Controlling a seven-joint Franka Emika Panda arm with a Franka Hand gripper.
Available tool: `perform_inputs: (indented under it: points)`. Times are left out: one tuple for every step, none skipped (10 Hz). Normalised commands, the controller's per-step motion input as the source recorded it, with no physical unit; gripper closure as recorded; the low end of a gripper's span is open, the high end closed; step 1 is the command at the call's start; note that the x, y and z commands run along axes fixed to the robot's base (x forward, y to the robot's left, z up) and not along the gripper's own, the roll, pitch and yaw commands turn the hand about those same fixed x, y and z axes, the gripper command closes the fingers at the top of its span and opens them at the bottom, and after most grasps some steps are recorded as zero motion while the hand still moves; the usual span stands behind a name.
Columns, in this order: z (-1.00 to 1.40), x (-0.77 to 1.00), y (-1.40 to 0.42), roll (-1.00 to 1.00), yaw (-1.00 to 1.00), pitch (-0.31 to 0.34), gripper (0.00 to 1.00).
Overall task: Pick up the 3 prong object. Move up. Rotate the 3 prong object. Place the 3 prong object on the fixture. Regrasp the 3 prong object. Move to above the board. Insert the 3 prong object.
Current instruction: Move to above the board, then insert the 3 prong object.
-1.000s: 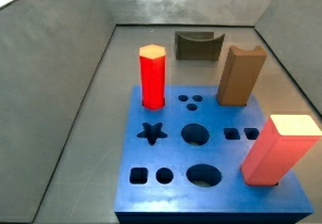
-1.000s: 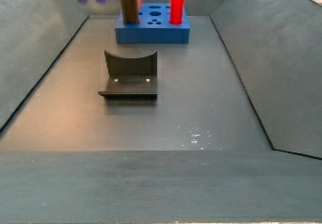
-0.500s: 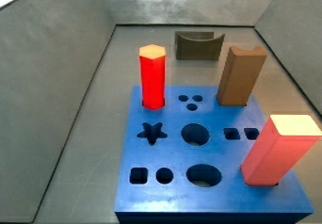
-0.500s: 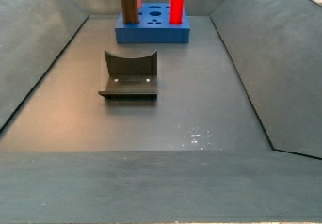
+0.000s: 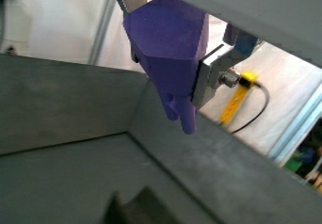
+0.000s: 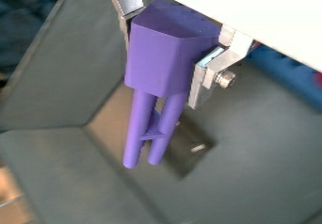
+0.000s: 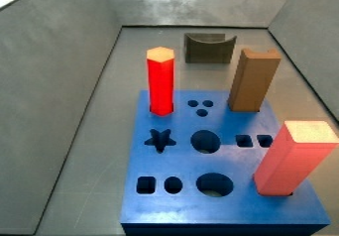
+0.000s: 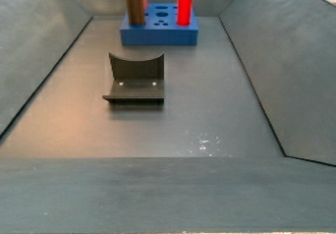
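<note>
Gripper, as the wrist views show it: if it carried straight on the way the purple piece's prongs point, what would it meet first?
The gripper, out of both side views, holds the 3 prong object prongs-first. In a wrist view the prongs aim past the dark fixture at the grey wall, so probably that, though depth is unclear.

No readable text, labels, numbers or signs on anything visible.

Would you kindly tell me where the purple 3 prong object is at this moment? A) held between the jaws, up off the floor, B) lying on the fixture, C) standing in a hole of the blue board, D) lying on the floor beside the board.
A: in both wrist views the gripper clamps the 3 prong object with its prongs hanging free; the board and fixture carry no purple piece.
</note>
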Motion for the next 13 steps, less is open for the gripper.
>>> perform_inputs:
  points:
    - [-0.07,-0.95,-1.00,-1.00,-0.09,-0.088,1.00]
    - [-0.07,-1.00,-1.00,-1.00,-0.09,-0.105,1.00]
    - [-0.07,-1.00,-0.89,-1.00,-0.08,-0.136,1.00]
    - [-0.06,-1.00,-0.84,-1.00,-0.08,-0.144,1.00]
    - [-0.03,-0.70,-0.47,-1.00,-0.08,-0.184,1.00]
    - [-0.01,-0.44,-0.17,-1.00,-0.08,-0.214,1.00]
    - [0.00,-0.23,0.03,-1.00,-0.07,-0.226,1.00]
    - [0.00,-0.18,0.04,-0.93,-0.07,-0.229,1.00]
    - [0.00,-0.15,0.04,-0.64,-0.04,-0.194,1.00]
    - [0.00,-0.13,0.04,-0.51,-0.04,-0.174,1.00]
    - [0.00,-0.09,0.03,-0.28,-0.01,-0.118,1.00]
    - [0.00,-0.08,0.04,-0.22,-0.01,-0.097,1.00]
    - [0.00,0.00,0.00,0.00,0.00,0.006,1.00]
